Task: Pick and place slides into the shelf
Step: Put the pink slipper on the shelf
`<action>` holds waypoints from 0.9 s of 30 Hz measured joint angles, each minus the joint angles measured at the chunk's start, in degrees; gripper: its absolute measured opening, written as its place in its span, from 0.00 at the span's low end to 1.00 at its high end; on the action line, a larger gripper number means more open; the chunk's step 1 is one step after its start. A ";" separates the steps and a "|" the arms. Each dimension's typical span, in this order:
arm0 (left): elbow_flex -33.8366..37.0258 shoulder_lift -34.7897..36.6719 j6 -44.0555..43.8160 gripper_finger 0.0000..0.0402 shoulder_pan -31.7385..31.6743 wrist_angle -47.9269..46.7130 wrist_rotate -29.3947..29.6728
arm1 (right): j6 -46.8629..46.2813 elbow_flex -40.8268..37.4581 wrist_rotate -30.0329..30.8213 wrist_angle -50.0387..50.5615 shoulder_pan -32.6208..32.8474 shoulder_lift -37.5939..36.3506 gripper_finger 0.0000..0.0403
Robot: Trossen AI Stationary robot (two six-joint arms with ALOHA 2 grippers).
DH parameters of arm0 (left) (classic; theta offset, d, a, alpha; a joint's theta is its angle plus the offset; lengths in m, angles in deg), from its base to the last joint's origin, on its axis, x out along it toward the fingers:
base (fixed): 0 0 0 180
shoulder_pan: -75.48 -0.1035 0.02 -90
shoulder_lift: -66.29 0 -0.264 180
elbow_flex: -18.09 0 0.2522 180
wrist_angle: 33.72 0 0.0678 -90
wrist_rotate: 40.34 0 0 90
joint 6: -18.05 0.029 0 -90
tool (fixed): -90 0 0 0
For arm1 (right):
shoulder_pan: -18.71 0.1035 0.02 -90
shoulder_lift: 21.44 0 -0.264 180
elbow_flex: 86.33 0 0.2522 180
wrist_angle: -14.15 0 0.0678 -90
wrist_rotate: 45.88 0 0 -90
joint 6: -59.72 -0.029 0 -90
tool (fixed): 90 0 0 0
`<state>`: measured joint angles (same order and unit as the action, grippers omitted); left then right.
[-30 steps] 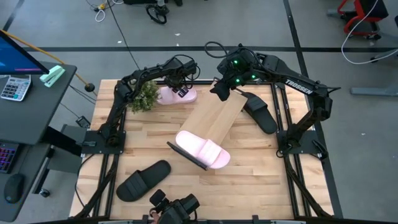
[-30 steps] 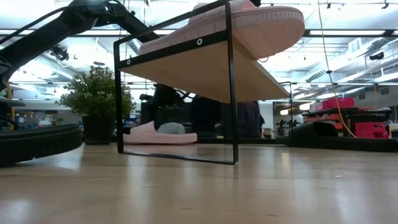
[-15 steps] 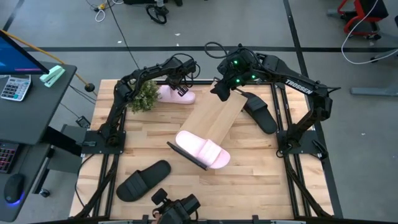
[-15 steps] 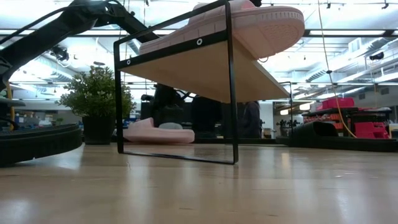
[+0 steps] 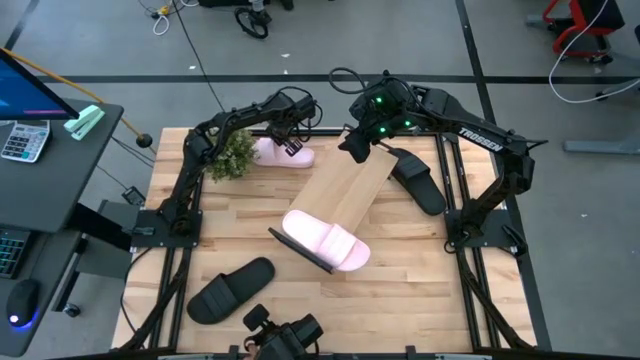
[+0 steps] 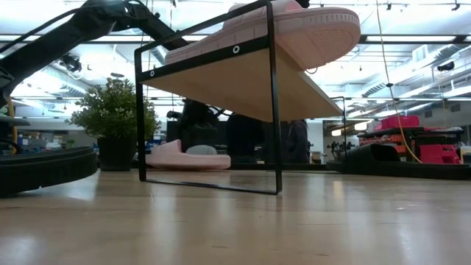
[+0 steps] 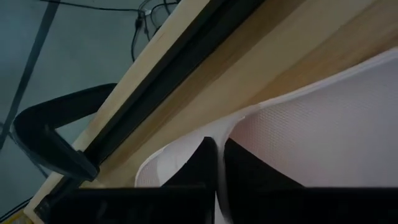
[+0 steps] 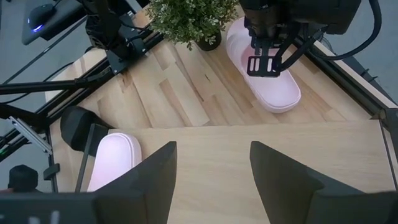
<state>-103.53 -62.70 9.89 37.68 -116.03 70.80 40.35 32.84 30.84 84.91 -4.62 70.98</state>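
Note:
The shelf (image 5: pixel 345 192) stands aslant mid-table on its black end frames. One pale pink slide (image 5: pixel 325 238) lies sole-down on its near end, also seen from below as the pink slide (image 6: pixel 294 29). The second pink slide (image 5: pixel 275 152) lies by the far edge beside a plant. My left gripper (image 5: pixel 292 143) is over it, shut on it. One black slide (image 5: pixel 418 180) lies right of the shelf, the other black slide (image 5: pixel 230 290) near the near-left corner. My right gripper (image 8: pixel 214 180) hovers open above the shelf's far end (image 8: pixel 261 149). My left gripper holds the far pink slide by its strap (image 7: pixel 261 124), a thin pale layer pinched between the two fingers (image 7: pixel 193 165). It comes from above, pointing down, as the right wrist view shows the left gripper (image 8: pixel 264 62). The slide's sole (image 6: pixel 188 163) lies on the table.
A small potted plant (image 5: pixel 232 155) stands right beside the held slide, toward the table's left. Both arms' black base frames (image 5: pixel 165 215) line the table's sides. Bare wood lies between the shelf and the near edge (image 5: pixel 400 290).
My left gripper has closed on the far pink slide; its sole stays on the table.

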 joint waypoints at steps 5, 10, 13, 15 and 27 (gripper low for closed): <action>-4.27 -0.02 2.92 0.03 0.64 0.32 0.58 | 0.02 0.00 0.00 0.00 0.00 0.00 0.52; -11.02 -0.02 2.98 0.03 0.46 0.17 2.08 | 0.06 0.00 0.00 0.02 0.00 0.00 0.52; -15.37 -0.02 4.15 0.04 -0.23 -0.39 3.31 | 0.07 0.00 0.00 0.08 0.00 0.00 0.52; -18.14 -0.02 4.45 0.03 -0.88 -0.74 3.35 | 0.07 0.00 0.00 0.25 -0.01 0.00 0.52; -25.83 3.12 4.25 0.03 -1.70 -11.82 2.50 | 1.86 0.00 2.78 3.34 -0.21 0.00 0.52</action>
<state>-129.35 -59.58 14.14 35.99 -127.85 73.30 42.20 32.84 33.62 88.25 -4.83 70.98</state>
